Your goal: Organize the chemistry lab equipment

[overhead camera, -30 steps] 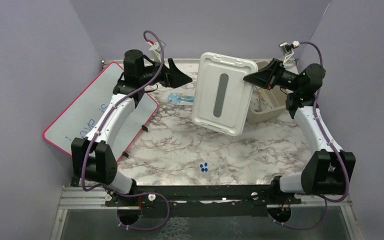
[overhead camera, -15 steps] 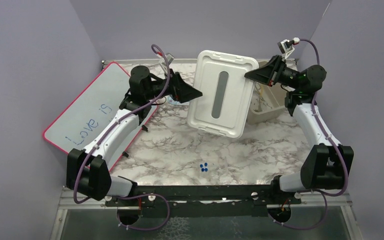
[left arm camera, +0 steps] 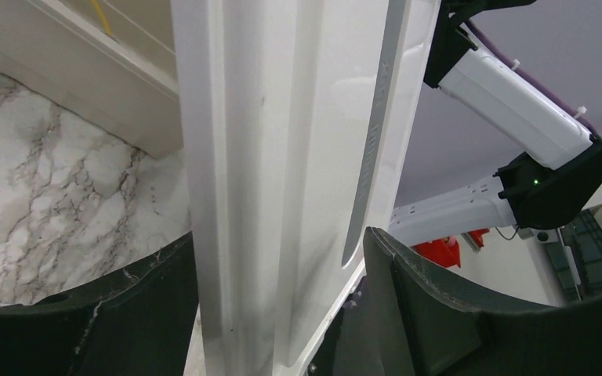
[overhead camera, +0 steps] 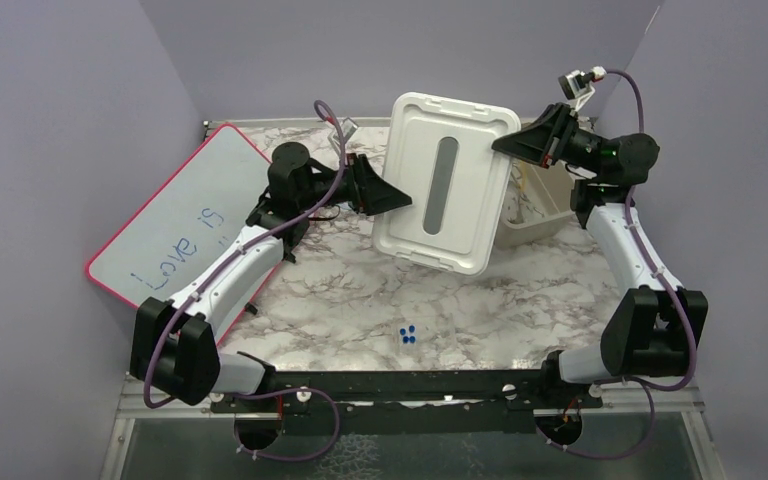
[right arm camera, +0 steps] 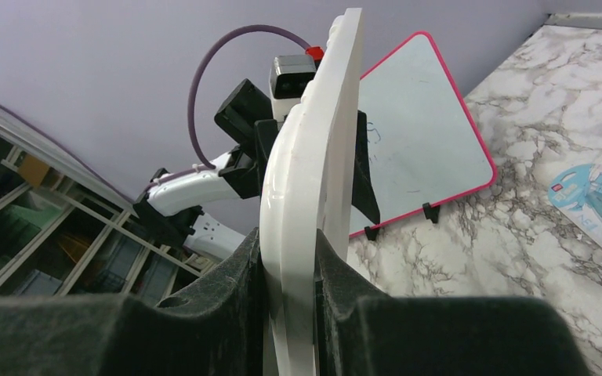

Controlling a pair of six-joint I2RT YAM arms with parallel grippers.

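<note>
The right claw (right arm camera: pixel 290 251) is clamped on one edge of the white lid (overhead camera: pixel 415 200), holding it raised and tilted above the table (overhead camera: pixel 360 290). The left claw (left arm camera: pixel 278 235) straddles the opposite edge, but does not grip it yet. The step in hand looks like a handover of the lid from the right claw to the left.

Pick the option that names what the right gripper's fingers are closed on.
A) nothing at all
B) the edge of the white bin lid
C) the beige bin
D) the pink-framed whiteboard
B: in the right wrist view, the right gripper has its fingers pinched on either side of the white bin lid, seen edge-on.
</note>
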